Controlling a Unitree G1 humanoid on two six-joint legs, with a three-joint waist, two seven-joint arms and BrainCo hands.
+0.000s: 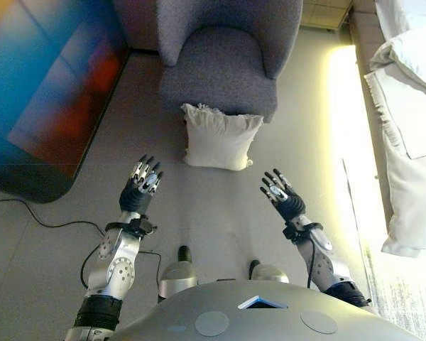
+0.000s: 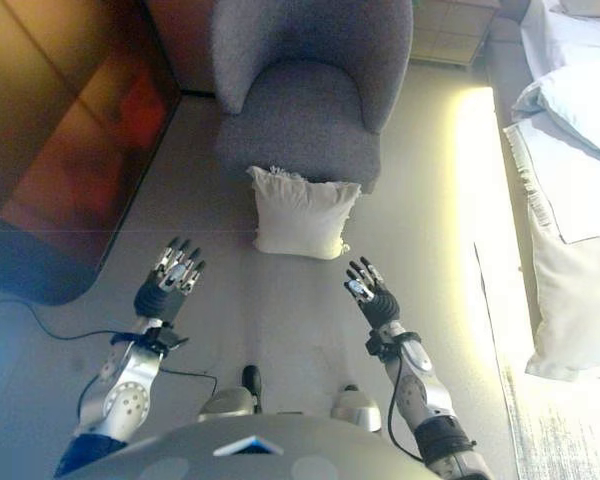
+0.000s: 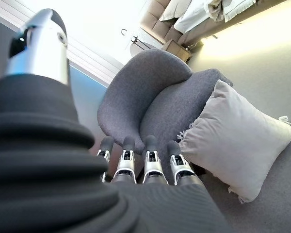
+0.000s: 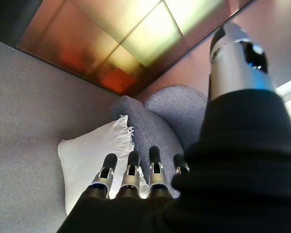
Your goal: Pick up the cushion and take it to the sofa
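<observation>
Left eye view: white cushion at frame centre, propped on the floor against the front of the grey armchair, long axis left-right, tasselled corners up. Left hand and right hand below it, fingers straight, empty, clear of cushion.

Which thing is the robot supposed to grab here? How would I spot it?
Find the rounded grey upholstered armchair in the middle of the room. Propped on the floor against its front edge is a square off-white fabric cushion with small tassels at its corners. It is the only pale, loose item by the chair, lying ahead of both open robot hands.
</observation>
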